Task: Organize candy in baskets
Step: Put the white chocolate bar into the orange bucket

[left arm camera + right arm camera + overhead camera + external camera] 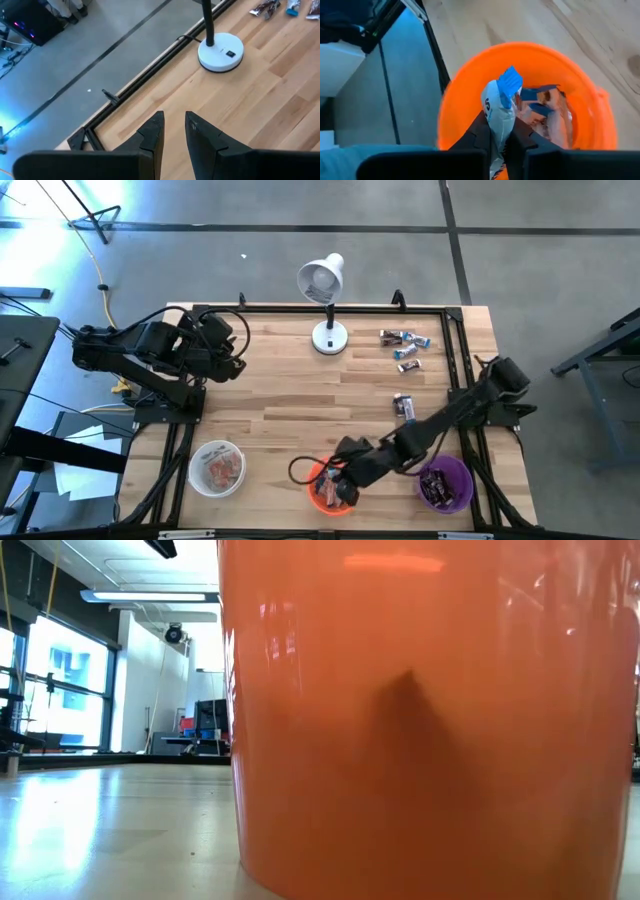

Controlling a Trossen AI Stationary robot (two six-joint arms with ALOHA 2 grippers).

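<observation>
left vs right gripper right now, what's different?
The right gripper is over the orange basket, shut on a blue and silver candy; the left gripper holds nothing. The right reaches to the table's near edge; the left waits at the far left corner, above bare wood. Both have dark two-finger jaws.

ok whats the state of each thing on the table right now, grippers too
right gripper: shut on a blue and silver candy, over the orange basket
left gripper: slightly open, empty, above the table's far left part
orange basket: upright, candy inside
white basket: upright, candy inside
purple basket: upright, candy inside
loose candies: lying on the table, not yet sorted
desk lamp: standing upright
</observation>
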